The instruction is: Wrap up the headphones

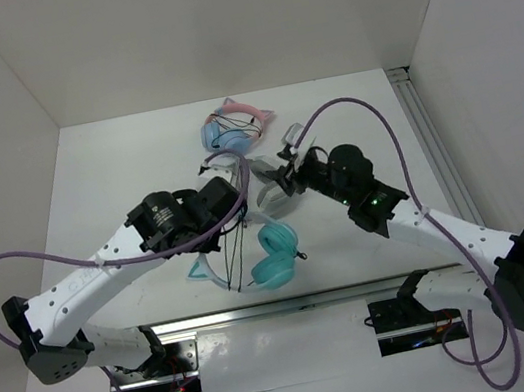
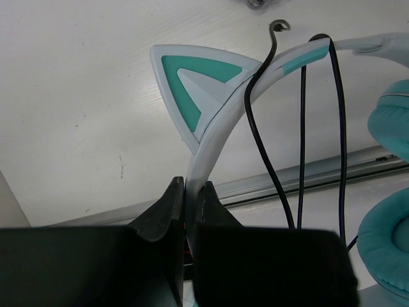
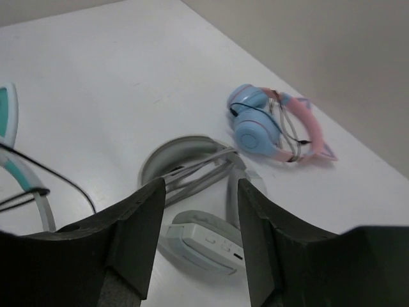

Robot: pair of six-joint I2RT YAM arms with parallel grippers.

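The teal headphones (image 1: 275, 258) with a white headband and teal cat ears are held up above the table. My left gripper (image 2: 190, 192) is shut on the white headband (image 2: 214, 137) just below a cat ear (image 2: 192, 83), holding it up. The thin black cable (image 2: 300, 128) is looped over the headband in a few strands and hangs down. Teal ear cushions (image 2: 390, 249) show at the right. My right gripper (image 3: 199, 192) is open and empty, above the grey-white headphones. In the top view my left gripper (image 1: 233, 204) and right gripper (image 1: 289, 176) are close together at mid-table.
Grey-white plain headphones (image 3: 204, 192) with their cable wrapped lie under my right gripper. Blue-and-pink cat-ear headphones (image 3: 275, 125), also wrapped, lie farther back; they show in the top view (image 1: 235, 128) too. A metal rail (image 1: 301, 303) runs along the front edge.
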